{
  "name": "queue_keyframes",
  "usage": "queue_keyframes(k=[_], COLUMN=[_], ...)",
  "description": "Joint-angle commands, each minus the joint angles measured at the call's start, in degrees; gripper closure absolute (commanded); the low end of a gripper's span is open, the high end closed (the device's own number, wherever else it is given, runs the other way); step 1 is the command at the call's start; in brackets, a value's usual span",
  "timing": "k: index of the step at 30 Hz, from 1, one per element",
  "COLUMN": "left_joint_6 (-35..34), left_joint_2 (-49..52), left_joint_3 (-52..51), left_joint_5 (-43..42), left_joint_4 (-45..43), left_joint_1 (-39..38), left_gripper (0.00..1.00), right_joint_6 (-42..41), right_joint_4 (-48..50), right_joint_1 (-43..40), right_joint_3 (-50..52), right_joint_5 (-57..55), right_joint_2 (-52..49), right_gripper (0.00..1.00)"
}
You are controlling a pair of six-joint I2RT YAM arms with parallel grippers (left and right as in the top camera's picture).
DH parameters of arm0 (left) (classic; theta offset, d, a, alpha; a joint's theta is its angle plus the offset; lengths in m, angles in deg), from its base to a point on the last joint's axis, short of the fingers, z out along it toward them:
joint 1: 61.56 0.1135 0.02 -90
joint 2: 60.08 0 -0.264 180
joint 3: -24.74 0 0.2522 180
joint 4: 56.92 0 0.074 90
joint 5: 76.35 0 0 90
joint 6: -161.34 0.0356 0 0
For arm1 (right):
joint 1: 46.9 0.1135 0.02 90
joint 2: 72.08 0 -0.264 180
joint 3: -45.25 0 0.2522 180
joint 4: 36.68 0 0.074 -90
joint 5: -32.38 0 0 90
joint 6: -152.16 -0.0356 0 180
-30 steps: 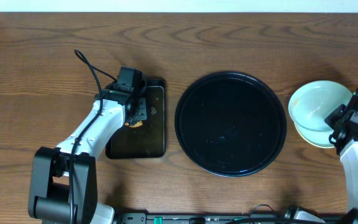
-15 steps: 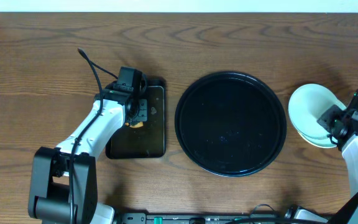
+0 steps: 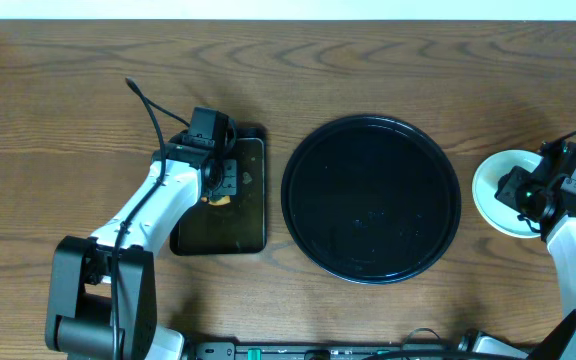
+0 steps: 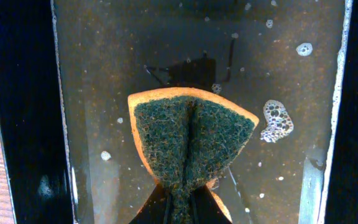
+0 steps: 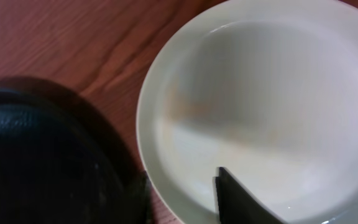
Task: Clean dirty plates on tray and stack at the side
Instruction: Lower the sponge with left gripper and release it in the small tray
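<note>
The round black tray lies in the middle of the table with no plate on it. A pale plate lies at the right of it, on the wood or on other plates that I cannot make out. My right gripper is at its rim. In the right wrist view the plate fills the frame, and my right gripper is part open at its rim, one finger inside and one outside. My left gripper is shut on an orange and green sponge over the rectangular tray.
The smaller rectangular black tray at the left holds brownish soapy water. A dark blurred shape lies just left of the plate in the right wrist view. Bare wood table lies all around.
My right gripper has moved left and down with the plate, which was raised and tilted and now lies flat and low. The left arm and sponge have not moved.
</note>
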Motion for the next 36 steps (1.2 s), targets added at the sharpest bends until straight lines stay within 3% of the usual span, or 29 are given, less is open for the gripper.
queue_keyframes(k=[1, 4, 10, 13, 16, 19, 21, 23, 24, 27, 29, 32, 36], left_joint_6=[4.0, 5.3, 10.3, 10.4, 7.3, -4.2, -11.1, -12.2, -9.5, 4.3, 12.0, 13.4, 5.7], left_joint_2=[0.5, 1.2, 4.9, 7.0, 8.7, 8.9, 8.6, 8.1, 7.8, 7.5, 7.6, 7.6, 7.6], left_joint_3=[-0.5, -1.7, -2.3, -2.3, -2.3, -2.3, -2.2, -2.1, -2.1, -2.1, -2.2, -2.2, -2.2], left_joint_5=[-0.6, -1.0, -15.0, -17.1, -8.8, 7.2, 12.9, 8.9, 3.0, -20.8, -31.7, -29.3, -15.8], left_joint_4=[-0.3, -3.1, -4.7, -5.0, -5.0, -3.5, -1.4, -0.8, -1.0, -1.1, -0.9, -1.5, -2.1], left_joint_1=[0.2, 0.5, 0.6, 0.7, 1.2, 1.8, 2.0, 1.9, 1.9, 1.9, 1.8, 1.7, 1.7], left_gripper=[0.93, 0.93, 0.93, 0.93, 0.93, 0.93, 0.92, 0.93, 0.93, 0.93, 0.93, 0.92, 0.91], right_joint_6=[1.6, 1.8, 3.0, 3.1, 3.1, 3.1, 3.1, 3.1, 3.1, 3.1, 3.1, 3.1, 3.1], right_joint_4=[-0.2, -0.1, -0.1, -0.3, -0.5, -0.8, -0.9, -0.9, -0.9, -0.9, -0.9, -0.9, -1.2], right_joint_1=[0.9, 2.1, 4.2, 4.3, 4.3, 4.3, 4.3, 4.3, 4.3, 4.3, 4.3, 4.3, 4.3], right_joint_3=[-0.2, -0.2, -0.2, -0.2, -0.2, -0.2, -0.2, -0.2, -0.2, -0.2, -0.2, -0.2, -0.2], right_joint_5=[3.2, 3.7, 3.6, 3.7, 3.7, 3.7, 3.7, 3.7, 3.6, 3.6, 3.5, 3.5, 3.5], right_joint_2=[-0.2, -0.2, -0.2, -0.2, -0.2, -0.2, -0.2, -0.2, -0.2, -0.2, -0.2, -0.2, -0.2], right_gripper=[0.61, 0.59, 0.60, 0.60, 0.60, 0.60, 0.60, 0.60, 0.61, 0.61, 0.60, 0.61, 0.61])
